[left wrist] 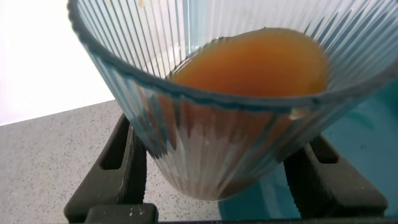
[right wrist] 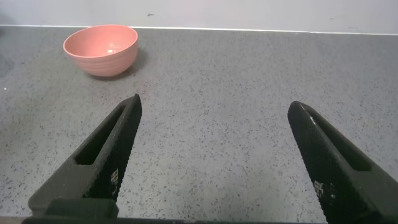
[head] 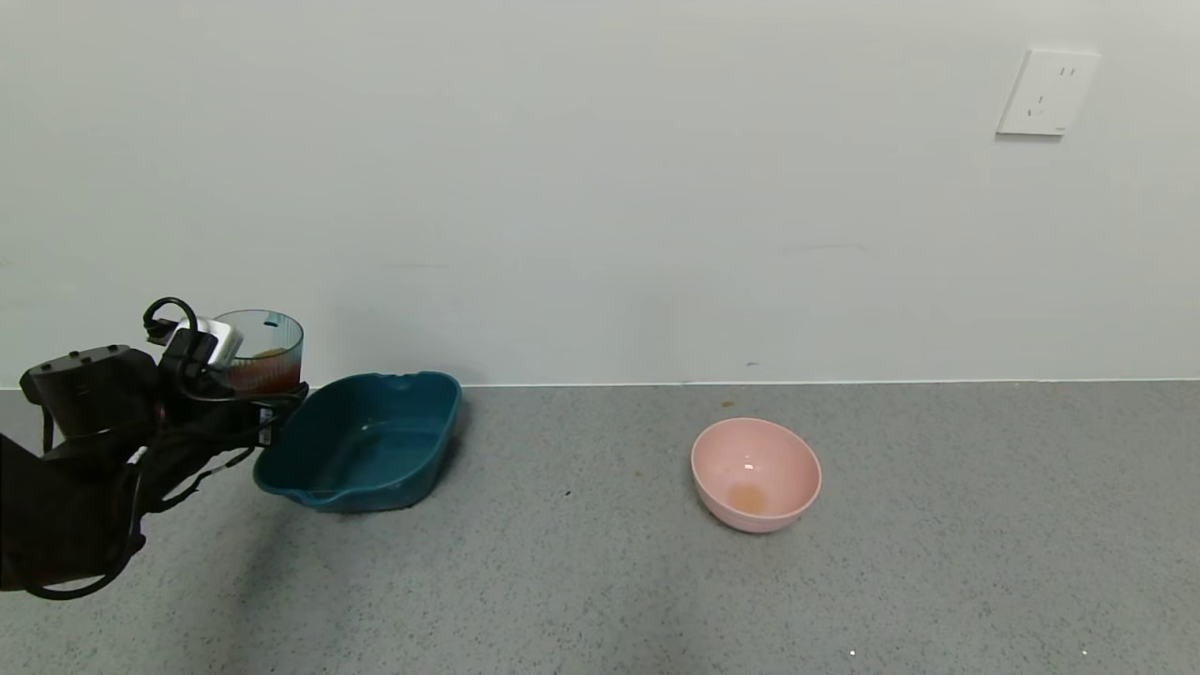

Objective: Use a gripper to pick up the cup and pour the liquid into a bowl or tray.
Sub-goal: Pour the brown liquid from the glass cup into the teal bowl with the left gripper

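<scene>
L gripper (head: 246,389) at 9 o'clock of the head view, clamped on the cup (head: 263,352), lifted off the counter (head: 600,562) and upright or close to it; the cup sits just beside the tray's (head: 427,469) far-left corner, at about its 10 o'clock, rim above the tray's rim. L wrist view: fingers (left wrist: 121,162) pinch the cup's (left wrist: 217,149) lower ribbed wall from both sides, contact on both. Liquid (left wrist: 255,62) inside is reddish-brown, level over half up per the head view (head: 261,373), surface looks calm, none seen outside the cup. Teal tray surface (left wrist: 367,137) shows behind and below the cup in the L wrist view. Tray interior looks dry in the head view, can't confirm. Pink bowl (head: 756,473) at 3 o'clock of the tray, well apart, standing on the counter w/ a faint orange stain at its bottom. R gripper (right wrist: 214,162) not in the head view; its own wrist cam shows the fingers (right wrist: 106,155) spread wide, holding nothing, raised over bare counter (right wrist: 249,93), pink bowl (right wrist: 101,50) farther off. Wall outlet (head: 1048,92) at 2 o'clock on the wall.
</scene>
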